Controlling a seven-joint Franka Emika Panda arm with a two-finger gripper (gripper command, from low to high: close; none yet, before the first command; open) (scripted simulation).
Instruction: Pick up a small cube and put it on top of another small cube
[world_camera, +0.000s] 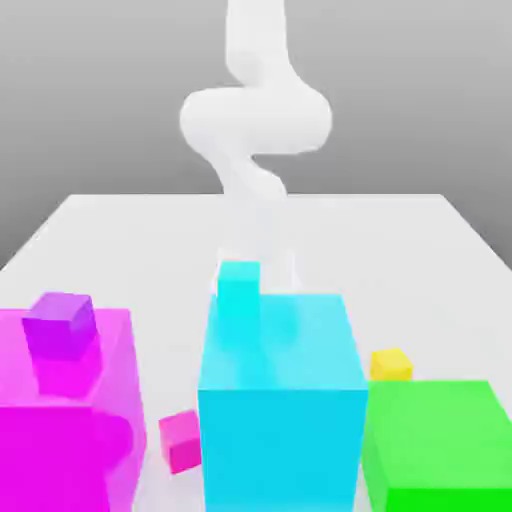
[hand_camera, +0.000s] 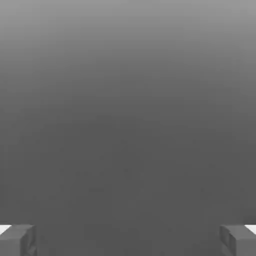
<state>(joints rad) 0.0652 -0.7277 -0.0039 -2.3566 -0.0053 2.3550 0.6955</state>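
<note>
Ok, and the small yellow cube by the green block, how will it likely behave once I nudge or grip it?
The small yellow cube will probably slide rather than roll, given its flat faces. It looks squat, so tipping seems unlikely. Its crisp edges suggest something stiff that shouldn't squash.

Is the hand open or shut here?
Open: in the hand view the two fingers of the hand stand wide apart, with nothing between them.

simulated lab scene, plain white tabletop (world_camera: 400, 240), flat-coloured blocks (world_camera: 280, 345)
</note>
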